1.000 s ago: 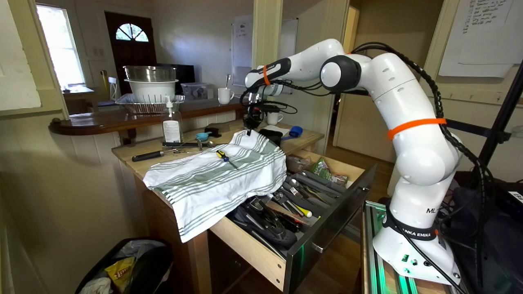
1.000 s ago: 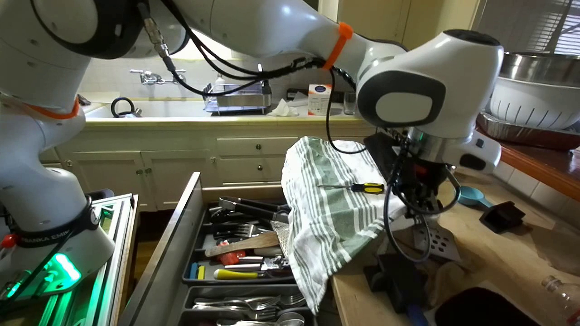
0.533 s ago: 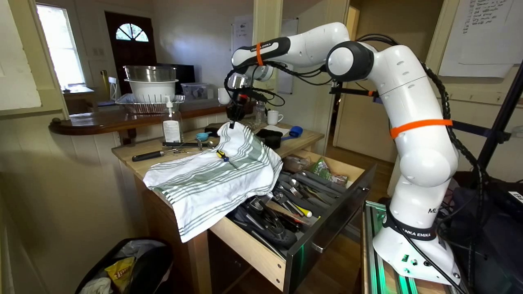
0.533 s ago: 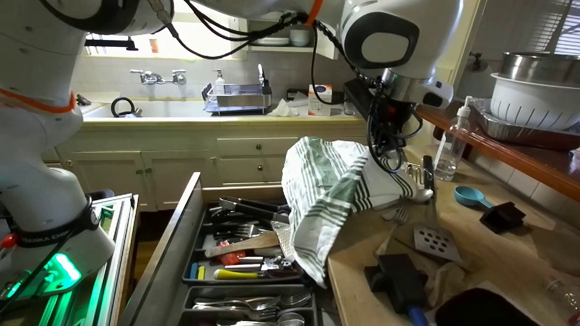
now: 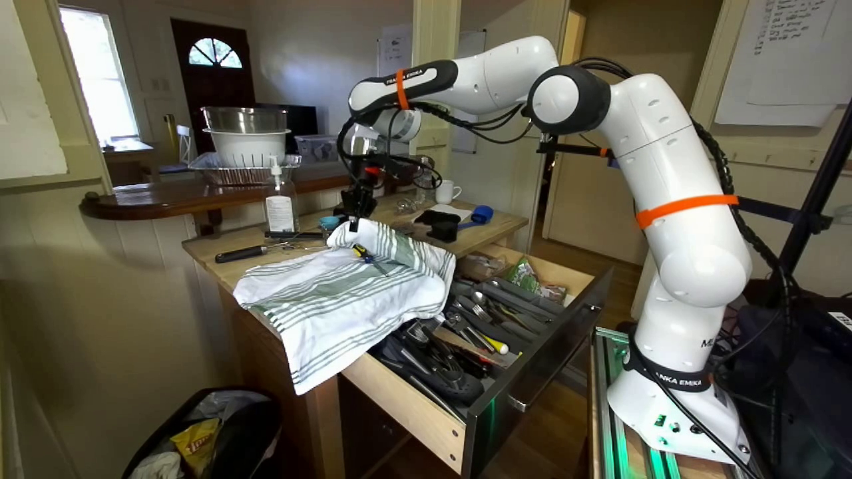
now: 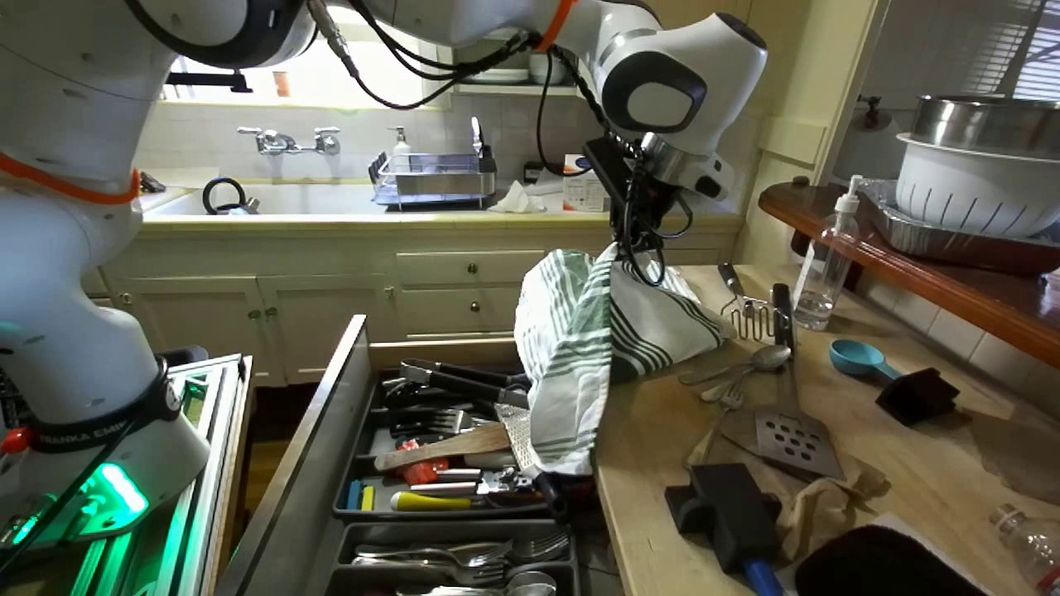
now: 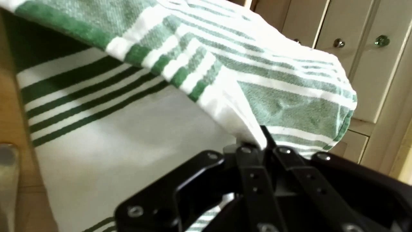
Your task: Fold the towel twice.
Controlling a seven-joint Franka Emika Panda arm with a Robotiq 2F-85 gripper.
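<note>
Between seven and eight o'clock is the way the gripper [image 5: 353,225] has shifted in an exterior view over the last half second, drawing one edge of the towel [image 5: 353,299] along; the single screwdriver [image 5: 363,253] has kept its place on the cloth. The gripper's two fingers [image 7: 252,161] are clamped together on that edge, the fabric pinched between their tips in the wrist view. White with green stripes, the towel lies across the worktop [image 6: 646,497], partly turned over on itself, and hangs past the edge toward seven o'clock, beside and partly above the one open drawer [image 5: 426,409].

Readable on the arm [image 5: 655,156] near the wrist is FRANKA EMIKA; on the black collar [image 5: 672,378] of the base, ANKA EMIKA, its beginning cut off. One pump bottle [image 5: 279,207], at eleven o'clock from the towel, carries a white label with print too small to read, as is the handwriting on the papers [image 5: 785,73] at two o'clock. Lettering on the one yellow packet [image 5: 200,444], in the bin [image 5: 266,429] between seven and eight o'clock, cannot be made out.

Two orange bands [image 5: 689,208] ring the arm, and one white mug [image 5: 444,192] stands at one o'clock. In an exterior view, one turquoise scoop [image 6: 858,358] lies at three o'clock from the towel and one slotted turner [image 6: 793,443] at four.
</note>
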